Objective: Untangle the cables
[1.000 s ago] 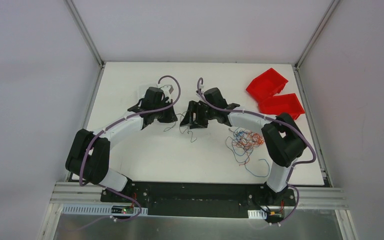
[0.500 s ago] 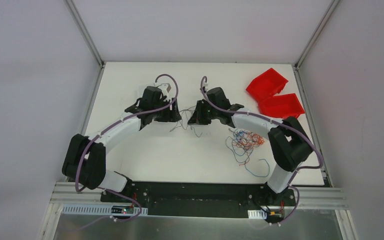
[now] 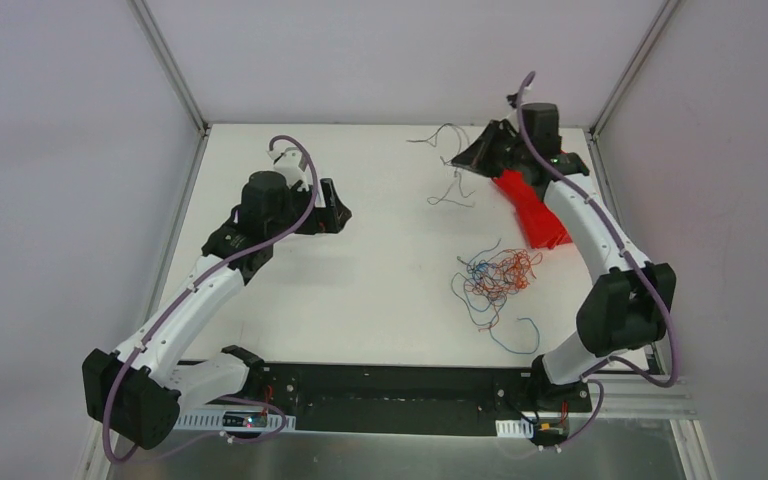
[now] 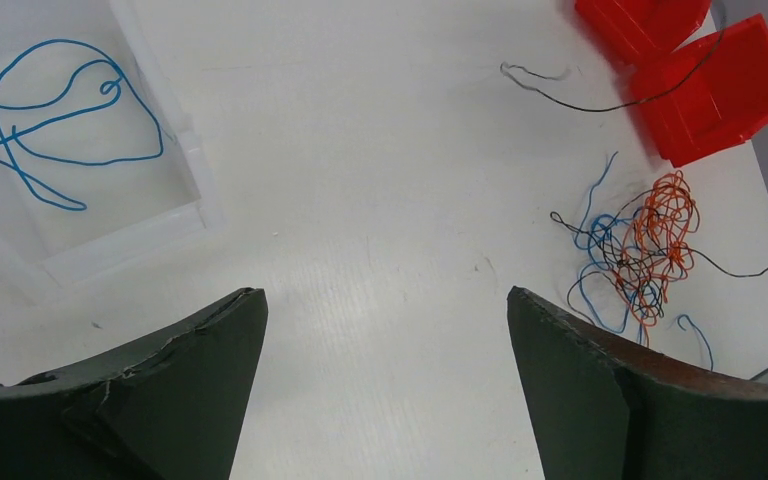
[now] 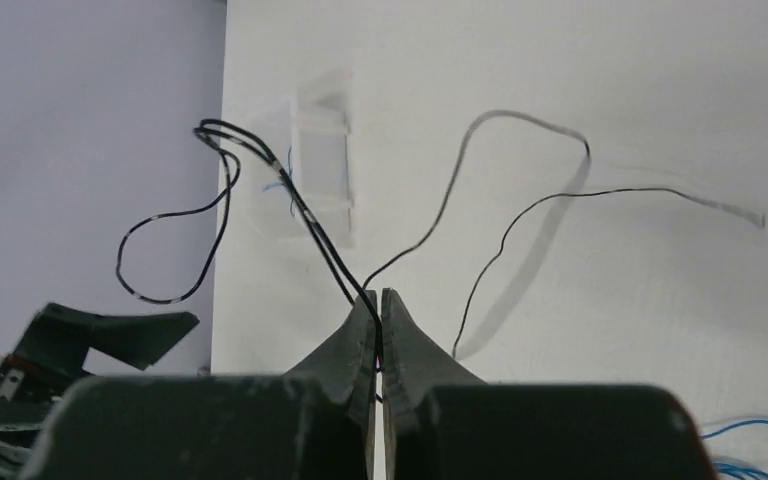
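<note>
Arms: two, left arm (image 3: pixel 200 290) and right arm (image 3: pixel 585 215). Red bins (image 4: pixel 720 95): two. Clear tray (image 4: pixel 125 243): one, containing one blue cable (image 4: pixel 60 112). Tangled bunch of cables (image 3: pixel 497 275): one; blue, orange and black strands, number per colour not countable in any view. Separate black cables (image 5: pixel 610 191): at least two, exact count unclear.

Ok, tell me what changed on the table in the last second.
The right end effector closed on the black cables at the table's centre and carried them to the far right corner, by the red bins. The left end effector let go, opened wide and drew back to the left. The tangle of cables and the bins stayed put.
</note>
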Robot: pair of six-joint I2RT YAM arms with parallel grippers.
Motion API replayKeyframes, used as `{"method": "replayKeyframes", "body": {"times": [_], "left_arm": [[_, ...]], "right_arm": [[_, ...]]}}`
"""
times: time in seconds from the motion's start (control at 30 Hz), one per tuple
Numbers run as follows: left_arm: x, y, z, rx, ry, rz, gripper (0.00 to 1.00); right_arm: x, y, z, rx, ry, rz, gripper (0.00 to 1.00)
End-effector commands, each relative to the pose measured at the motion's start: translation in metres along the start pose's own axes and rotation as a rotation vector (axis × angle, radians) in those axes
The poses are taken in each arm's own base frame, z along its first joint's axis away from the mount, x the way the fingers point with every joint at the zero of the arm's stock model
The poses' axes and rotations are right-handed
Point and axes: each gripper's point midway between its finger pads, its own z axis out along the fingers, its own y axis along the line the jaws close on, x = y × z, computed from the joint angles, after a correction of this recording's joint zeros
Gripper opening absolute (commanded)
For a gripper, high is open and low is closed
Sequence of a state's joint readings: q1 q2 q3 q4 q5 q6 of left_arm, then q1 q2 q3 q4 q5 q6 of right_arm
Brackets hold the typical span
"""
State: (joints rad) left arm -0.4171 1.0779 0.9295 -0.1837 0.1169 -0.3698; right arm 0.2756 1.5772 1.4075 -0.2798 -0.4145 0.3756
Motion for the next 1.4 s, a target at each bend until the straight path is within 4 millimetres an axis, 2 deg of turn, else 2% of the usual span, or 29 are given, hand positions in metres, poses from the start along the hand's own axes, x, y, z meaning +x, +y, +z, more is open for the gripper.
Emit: {"method": "replayKeyframes", "body": {"times": [0.0, 0.1, 0.23, 0.33, 0.47, 0.53, 0.63, 0.77, 0.87, 1.0, 1.07, 1.17, 1.37], "left_arm": [[-0.004, 0.001, -0.008, -0.008, -0.012, -0.030, 0.93], [-0.001, -0.001, -0.007, 0.004, -0.002, -0.038, 0.93], [-0.001, -0.004, -0.006, 0.020, 0.005, -0.031, 0.92], [-0.002, -0.006, -0.007, 0.028, 0.004, -0.027, 0.91], [0.001, -0.007, -0.004, 0.039, 0.021, -0.028, 0.91], [0.006, -0.009, 0.001, 0.049, 0.041, -0.033, 0.91], [0.012, -0.010, 0.008, 0.063, 0.063, -0.048, 0.91], [0.018, -0.014, 0.017, 0.086, 0.076, -0.066, 0.91], [0.021, -0.017, 0.031, 0.104, 0.085, -0.082, 0.91], [0.025, -0.028, 0.048, 0.140, 0.121, -0.114, 0.90], [0.024, -0.032, 0.053, 0.149, 0.119, -0.117, 0.90], [0.026, -0.032, 0.056, 0.149, 0.115, -0.118, 0.90], [0.031, -0.027, 0.055, 0.136, 0.116, -0.097, 0.90]], "right_arm": [[-0.054, -0.008, -0.052, -0.007, -0.077, 0.072, 0.00], [-0.091, -0.020, -0.069, -0.028, -0.148, 0.129, 0.00], [-0.136, -0.025, -0.086, -0.065, -0.207, 0.194, 0.00], [-0.160, -0.022, -0.097, -0.094, -0.242, 0.214, 0.00], [-0.173, -0.028, -0.105, -0.060, -0.279, 0.228, 0.00], [-0.168, -0.036, -0.102, -0.024, -0.259, 0.236, 0.00], [-0.146, -0.057, -0.092, 0.055, -0.213, 0.244, 0.00], [-0.102, -0.094, -0.067, 0.179, -0.148, 0.234, 0.00], [-0.076, -0.113, -0.046, 0.250, -0.099, 0.224, 0.00], [-0.066, -0.135, -0.020, 0.325, -0.081, 0.224, 0.04], [-0.063, -0.137, -0.003, 0.358, -0.054, 0.204, 0.05], [-0.057, -0.152, 0.024, 0.447, -0.026, 0.163, 0.08], [-0.049, -0.180, 0.062, 0.604, 0.036, 0.050, 0.31]]}}
